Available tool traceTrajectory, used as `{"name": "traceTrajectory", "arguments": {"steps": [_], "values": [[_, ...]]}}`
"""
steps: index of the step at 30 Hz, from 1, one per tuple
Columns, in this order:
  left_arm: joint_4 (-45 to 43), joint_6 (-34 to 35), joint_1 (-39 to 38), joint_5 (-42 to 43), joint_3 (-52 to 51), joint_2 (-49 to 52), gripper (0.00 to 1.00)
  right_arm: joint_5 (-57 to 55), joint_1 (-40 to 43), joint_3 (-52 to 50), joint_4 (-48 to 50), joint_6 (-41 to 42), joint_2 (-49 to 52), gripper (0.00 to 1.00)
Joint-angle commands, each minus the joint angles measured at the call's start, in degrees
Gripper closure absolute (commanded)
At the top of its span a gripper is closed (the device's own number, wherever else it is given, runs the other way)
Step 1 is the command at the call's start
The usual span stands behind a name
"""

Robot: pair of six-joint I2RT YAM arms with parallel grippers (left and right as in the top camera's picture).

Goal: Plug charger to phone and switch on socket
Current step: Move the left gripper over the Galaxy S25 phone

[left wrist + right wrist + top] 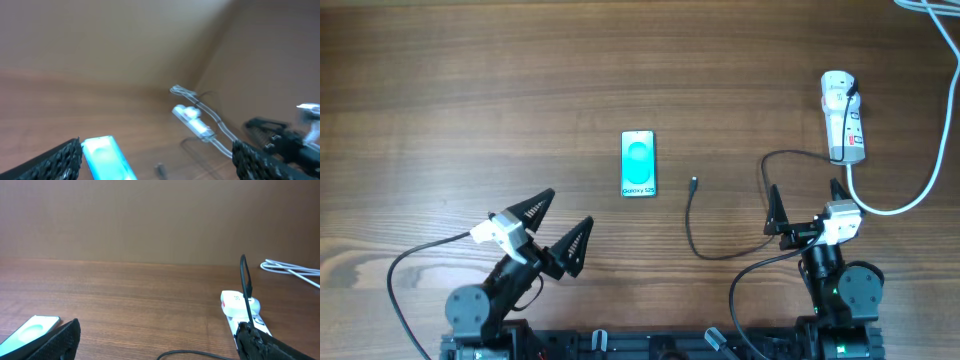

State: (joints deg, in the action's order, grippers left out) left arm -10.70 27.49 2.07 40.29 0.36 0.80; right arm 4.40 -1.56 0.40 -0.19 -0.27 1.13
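Both hands stand wide open at the near edge of a wooden worktop (470, 80), with the charger plugged into the socket and the phone lying apart.

The left hand (570, 207) has its two dark fingers spread wide and holds nothing, pointing towards the middle of the worktop. The right hand (804, 190) is equally wide and empty, just short of the socket. The socket (842, 118) lies at the far right, its thick white cord (920, 190) looping off towards the worktop's right edge. The phone (638, 163) lies flat near the centre, cyan screen up, well clear of both hands. The charger (692, 225), a thin black cable, curves from the socket past the right hand. Its connector tip (693, 183) rests on the wood near the phone's right side, not touching it.
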Motion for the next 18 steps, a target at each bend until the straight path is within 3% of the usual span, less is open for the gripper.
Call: {"name": "traceTrajectory", "arguments": {"steps": [1, 5, 9, 11, 15, 18], "values": [[-10.64, 11.65, 0.31, 3.63, -0.02, -0.37, 0.00, -0.76, 0.24, -0.09, 0.20, 0.33, 0.17, 0.00], [-24.44, 17.38, 0.31, 1.84, 0.76, -0.37, 0.00, -0.76, 0.24, -0.09, 0.20, 0.31, 0.17, 0.00], [-21.51, 14.91, 0.37, 1.84, 6.38, 0.13, 0.00, -0.76, 0.24, -0.09, 0.20, 0.33, 0.17, 0.00], [-10.86, 9.16, 0.42, 1.36, 12.66, 1.95, 0.00, -0.79, 0.24, -0.09, 0.20, 0.33, 0.17, 0.00], [25.42, -2.43, 0.46, -8.39, 30.73, 11.34, 0.00, -0.76, 0.24, -0.09, 0.20, 0.33, 0.17, 0.00], [46.47, -7.48, 0.46, -12.98, 44.83, 22.84, 0.00, -0.76, 0.24, -0.09, 0.20, 0.33, 0.17, 0.00]]}}
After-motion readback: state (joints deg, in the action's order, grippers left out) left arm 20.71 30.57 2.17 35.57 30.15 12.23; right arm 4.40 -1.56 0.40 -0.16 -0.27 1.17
